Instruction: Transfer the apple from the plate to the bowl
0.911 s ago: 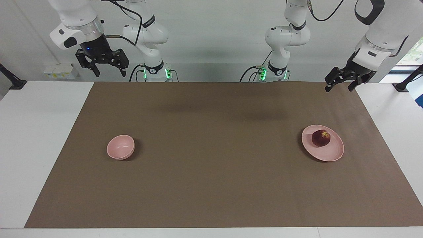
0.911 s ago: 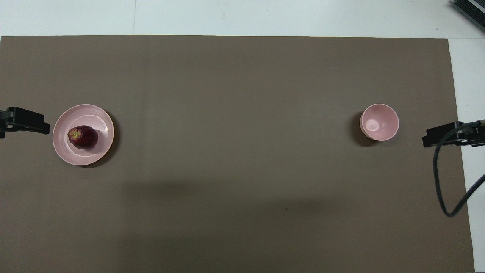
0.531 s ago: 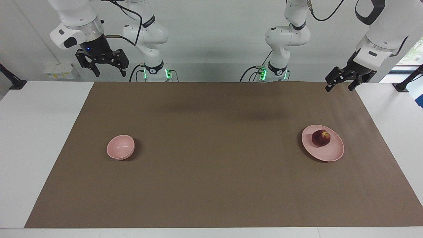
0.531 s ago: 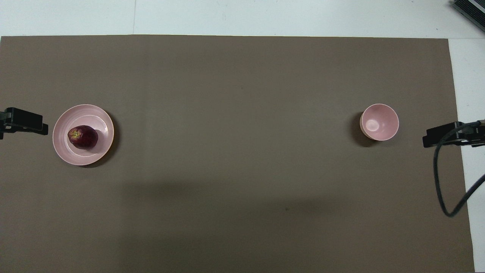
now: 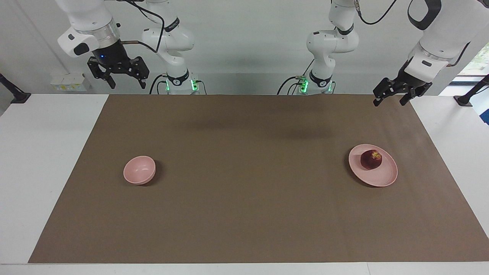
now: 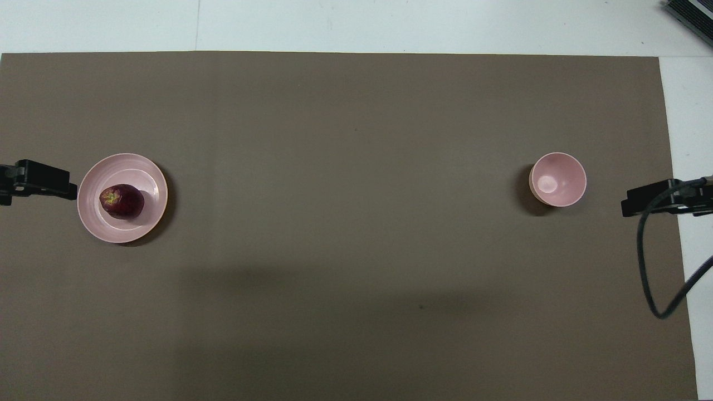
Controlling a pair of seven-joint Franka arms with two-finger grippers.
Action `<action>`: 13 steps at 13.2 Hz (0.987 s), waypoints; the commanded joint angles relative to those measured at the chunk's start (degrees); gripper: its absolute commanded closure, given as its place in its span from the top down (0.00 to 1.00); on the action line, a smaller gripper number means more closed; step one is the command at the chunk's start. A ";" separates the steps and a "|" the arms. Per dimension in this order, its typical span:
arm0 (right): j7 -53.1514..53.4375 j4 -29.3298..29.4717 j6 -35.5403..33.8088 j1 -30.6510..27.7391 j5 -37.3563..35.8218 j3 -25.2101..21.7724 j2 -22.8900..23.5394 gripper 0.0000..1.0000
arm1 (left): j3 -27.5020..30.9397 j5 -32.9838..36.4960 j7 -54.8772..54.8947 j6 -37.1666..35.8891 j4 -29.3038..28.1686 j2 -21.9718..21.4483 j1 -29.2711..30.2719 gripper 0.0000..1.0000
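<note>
The dark red apple (image 5: pixel 371 159) lies on the flat pink plate (image 5: pixel 384 176) toward the left arm's end of the table; both also show in the overhead view, the apple (image 6: pixel 122 201) on the plate (image 6: pixel 149 174). The small pink bowl (image 5: pixel 139 170) stands empty toward the right arm's end and shows in the overhead view too (image 6: pixel 557 179). My left gripper (image 5: pixel 389 101) is open and empty, raised over the mat's edge near the robots; in the overhead view (image 6: pixel 40 181) it shows beside the plate. My right gripper (image 5: pixel 127 84) is open, empty and waits high near its base; it also shows in the overhead view (image 6: pixel 653 201).
A brown mat (image 5: pixel 244 214) covers most of the white table (image 5: pixel 46 160). A black cable (image 6: pixel 646 267) hangs from the right arm over the mat's edge. A dark object (image 6: pixel 690 14) sits at the table's farthest corner.
My left gripper has shifted slightly toward the plate. The right arm, the apple, the plate and the bowl have not moved.
</note>
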 commanded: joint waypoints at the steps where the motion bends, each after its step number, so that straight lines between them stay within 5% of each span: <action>1: -1.11 -1.45 0.88 -0.81 1.18 0.30 -1.14 1.00 | 0.44 -0.40 0.11 0.99 -2.93 -2.02 -0.04 1.00; 13: -1.11 -2.77 0.88 -0.81 1.18 0.30 -2.11 1.00 | 0.88 -0.31 1.08 21.80 -20.40 -1.40 1.99 1.00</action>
